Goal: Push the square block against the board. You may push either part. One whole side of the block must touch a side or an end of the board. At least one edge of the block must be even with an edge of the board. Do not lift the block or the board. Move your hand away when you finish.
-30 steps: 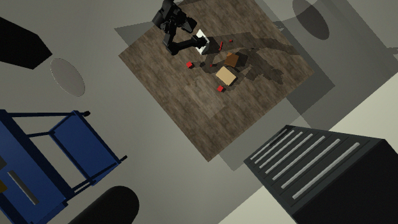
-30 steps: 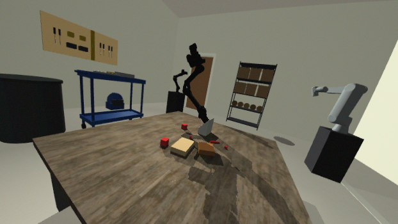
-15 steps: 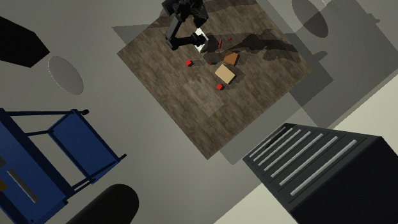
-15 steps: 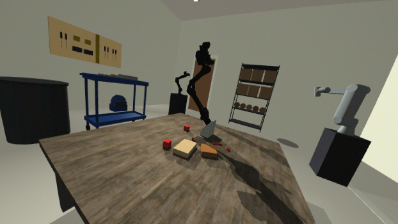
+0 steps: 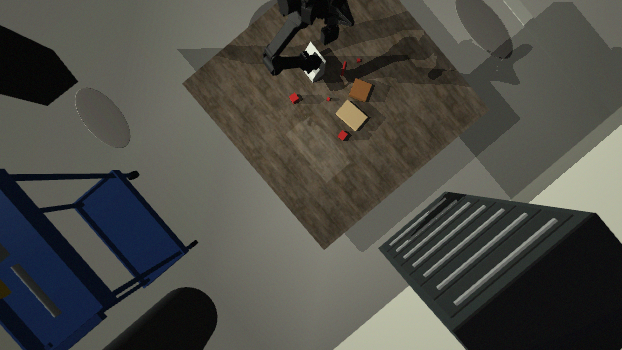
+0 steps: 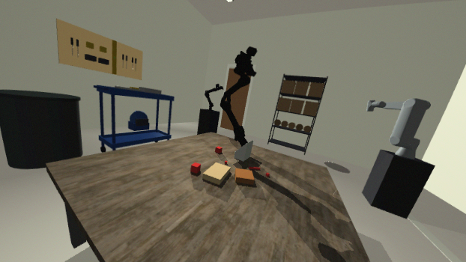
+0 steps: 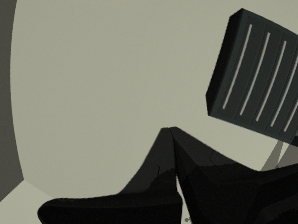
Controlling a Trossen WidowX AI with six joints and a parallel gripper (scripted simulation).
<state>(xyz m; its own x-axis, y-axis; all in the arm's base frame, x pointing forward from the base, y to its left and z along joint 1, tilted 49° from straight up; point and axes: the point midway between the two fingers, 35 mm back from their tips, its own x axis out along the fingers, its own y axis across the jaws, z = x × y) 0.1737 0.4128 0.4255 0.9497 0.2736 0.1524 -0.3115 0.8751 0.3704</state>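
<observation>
Small red cubes (image 6: 195, 168) dot the table (image 6: 150, 209); blue cart (image 6: 132, 116), perhaps shelving (image 6: 298, 112), behind.

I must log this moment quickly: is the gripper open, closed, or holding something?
Gripper: closed, fingers pressed together, holding nothing.
</observation>
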